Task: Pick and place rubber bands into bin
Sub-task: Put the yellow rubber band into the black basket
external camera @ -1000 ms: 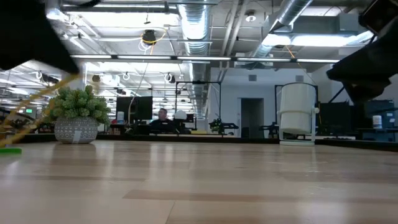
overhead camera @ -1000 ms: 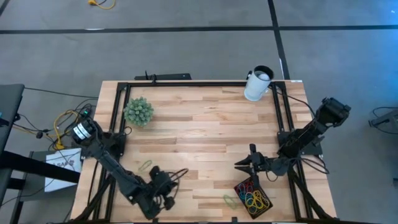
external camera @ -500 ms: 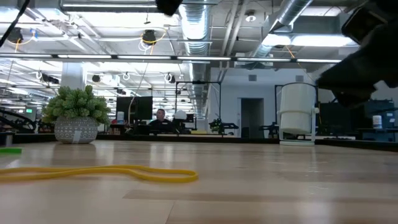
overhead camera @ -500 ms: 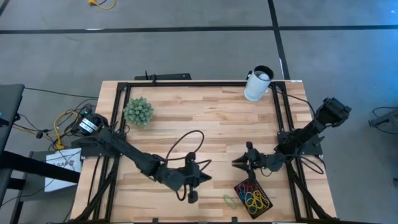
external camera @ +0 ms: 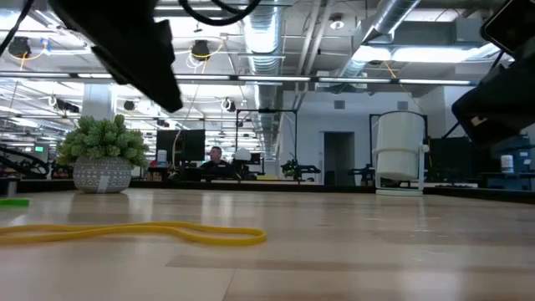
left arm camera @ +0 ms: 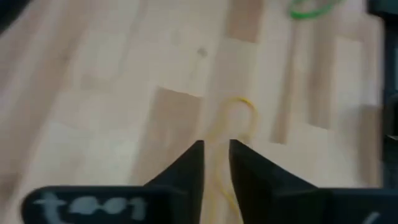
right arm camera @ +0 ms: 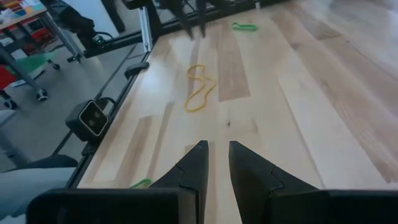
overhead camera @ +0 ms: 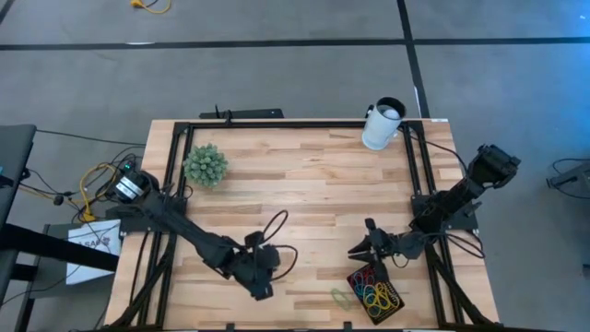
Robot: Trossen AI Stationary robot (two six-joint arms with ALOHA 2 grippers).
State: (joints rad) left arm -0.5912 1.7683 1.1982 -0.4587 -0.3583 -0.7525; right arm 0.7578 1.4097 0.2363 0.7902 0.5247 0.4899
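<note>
The black bin [overhead camera: 354,278] sits near the table's near right edge and holds several rubber bands [overhead camera: 376,295] in yellow, red and blue. A green band [overhead camera: 341,297] lies on the wood just left of it. A long yellow band [external camera: 142,231] lies flat on the table. My left gripper [left arm camera: 216,144] hovers above that band's end, fingers a narrow gap apart, and the band's loop [left arm camera: 239,115] shows beyond them. Another green band [right arm camera: 244,26] lies farther left. My right gripper [right arm camera: 217,144] waits above the table by the bin's far side [overhead camera: 361,245], also with a narrow gap.
A potted plant [overhead camera: 205,164] stands at the far left and a white cup [overhead camera: 383,123] at the far right corner. Black frame rails run along the table's edges. A black cable loop [overhead camera: 277,229] arches over my left arm. Bare wood lies between the two arms.
My left gripper swung from the near edge toward the table's middle, then drew back a little toward the left. The yellow band, slanting up off the table a second ago, now lies flat and slack on the wood.
</note>
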